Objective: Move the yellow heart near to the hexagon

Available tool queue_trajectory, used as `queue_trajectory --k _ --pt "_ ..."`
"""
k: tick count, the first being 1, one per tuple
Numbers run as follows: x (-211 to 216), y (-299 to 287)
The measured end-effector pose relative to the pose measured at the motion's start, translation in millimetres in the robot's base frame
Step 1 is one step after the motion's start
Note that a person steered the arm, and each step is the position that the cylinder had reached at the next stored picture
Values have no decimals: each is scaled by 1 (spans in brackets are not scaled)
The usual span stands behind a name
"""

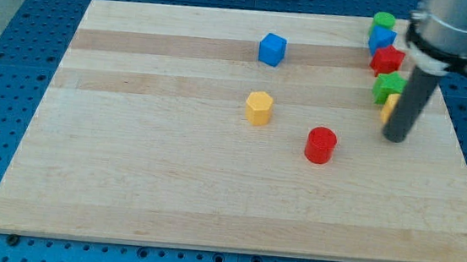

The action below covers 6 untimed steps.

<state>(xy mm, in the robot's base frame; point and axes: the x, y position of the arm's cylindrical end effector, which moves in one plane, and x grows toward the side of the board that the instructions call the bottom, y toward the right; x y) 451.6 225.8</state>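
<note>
No writing is legible. My tip (395,137), a bare rod without jaws, holds nothing beside the mostly hidden yellow heart (389,106); the yellow hexagon (258,108) sits mid-board (169,185), well apart.

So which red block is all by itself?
The red cylinder, near the board's middle, below and right of the yellow hexagon. The other red block is squeezed into the pile of blocks at the view's right edge.
</note>
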Motion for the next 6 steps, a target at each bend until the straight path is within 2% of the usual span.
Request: queue_trajectory --k 1,3,6 --pt "-14 25" --pt "-46 14" --pt "-47 -86"
